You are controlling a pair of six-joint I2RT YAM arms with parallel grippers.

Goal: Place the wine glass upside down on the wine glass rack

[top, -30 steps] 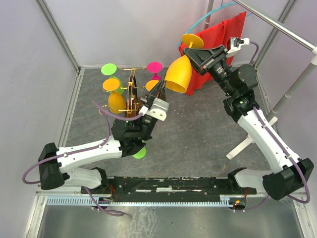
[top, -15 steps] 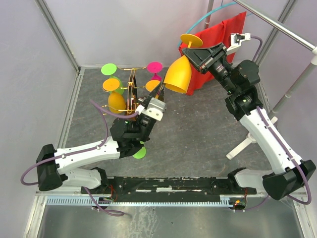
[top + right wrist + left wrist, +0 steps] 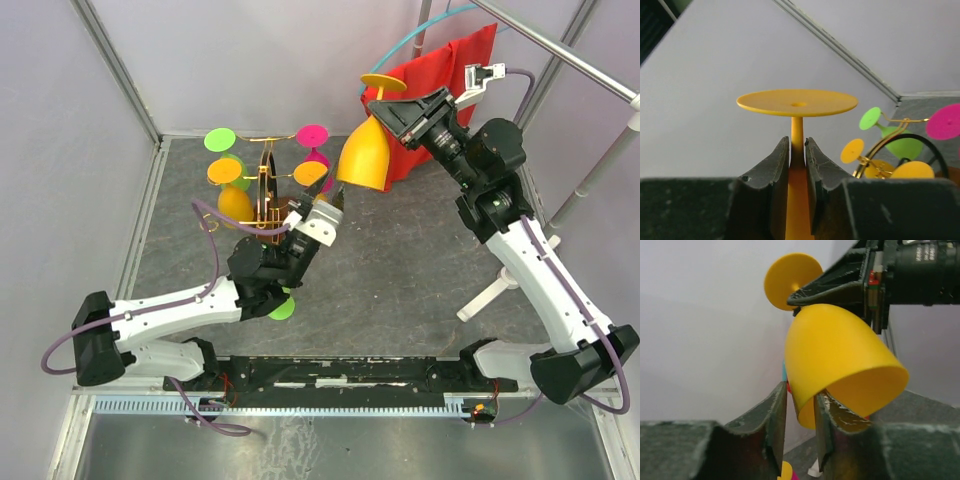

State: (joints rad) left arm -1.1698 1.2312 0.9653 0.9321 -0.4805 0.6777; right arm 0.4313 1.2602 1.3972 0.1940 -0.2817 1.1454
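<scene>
The yellow wine glass [image 3: 363, 155] hangs upside down, foot up, in the air to the right of the wine glass rack [image 3: 267, 190]. My right gripper [image 3: 388, 108] is shut on its stem [image 3: 797, 131] just under the foot. My left gripper [image 3: 331, 201] reaches up under the bowl. In the left wrist view its jaws [image 3: 800, 407] stand narrowly open astride the bowl's rim [image 3: 835, 355], the left finger clear of the wall. The rack's gold wire arms [image 3: 880, 149] carry several coloured glasses.
Green [image 3: 220, 140], pink [image 3: 313, 134] and orange [image 3: 235, 205] glasses hang on the rack. A green disc [image 3: 282, 308] lies under my left arm. A red cloth [image 3: 445, 85] hangs at the back right. A white stand [image 3: 497, 285] and metal bars stand at the right.
My left gripper has moved down a little, and its fingers straddle the rim. My right gripper has tilted the glass more upright.
</scene>
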